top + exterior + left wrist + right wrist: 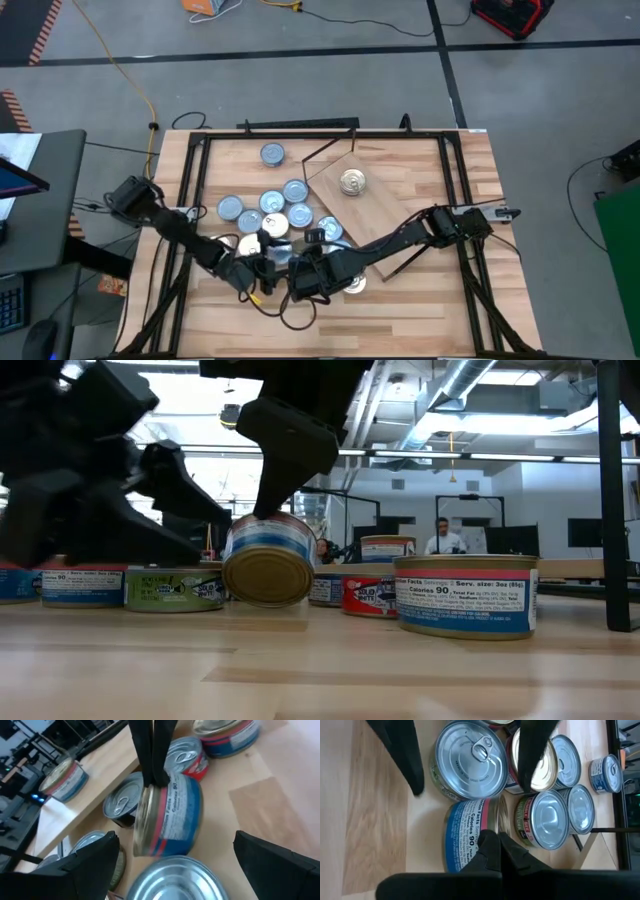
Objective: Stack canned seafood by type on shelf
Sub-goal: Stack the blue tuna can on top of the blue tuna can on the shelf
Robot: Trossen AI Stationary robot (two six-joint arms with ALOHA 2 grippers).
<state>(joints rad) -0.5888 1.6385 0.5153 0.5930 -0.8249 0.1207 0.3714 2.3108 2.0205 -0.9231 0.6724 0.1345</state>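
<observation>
The left gripper (172,865) hangs with jaws spread wide, released, around a blue tin (167,820) tipped on its edge on the surface (320,670). The right gripper (496,852), jaws clenched, presses on that tin's rim. Other tins (262,205) crowd beside it. One gold tin (352,182) sits on the shelf (385,205).

View from above: tins (270,205) cluster left of centre on the table (440,300); one gold-lidded tin (351,182) lies on the shelf (375,210). The left gripper (262,262) and right gripper (305,275) meet at the cluster's near edge.
</observation>
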